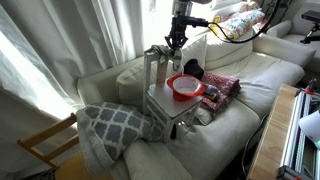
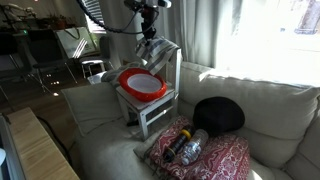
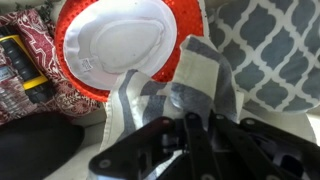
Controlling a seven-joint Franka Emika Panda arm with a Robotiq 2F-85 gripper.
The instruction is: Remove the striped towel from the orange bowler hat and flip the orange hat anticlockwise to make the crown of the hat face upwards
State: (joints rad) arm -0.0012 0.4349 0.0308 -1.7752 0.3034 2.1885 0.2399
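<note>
Wrist view, striped towel (image 3: pixel 200 85) hiding gripper (image 3: pixel 190 122) tips

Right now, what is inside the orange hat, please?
The orange hat shows a bare whitish inside; the striped towel hangs from the gripper. Its crown is hidden underneath.

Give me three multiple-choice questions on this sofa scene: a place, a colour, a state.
1. Where does the orange hat rest? A floor; B small white chair; C windowsill.
2. What colour is the hat's inside? A black; B green; C whitish.
3. What is the gripper doing? A shut on the striped towel; B open, empty; C gripping the hat.
Answers: 1 B, the chair's seat bears it; 2 C, its pale lining faces up; 3 A, the towel hangs from it.
</note>
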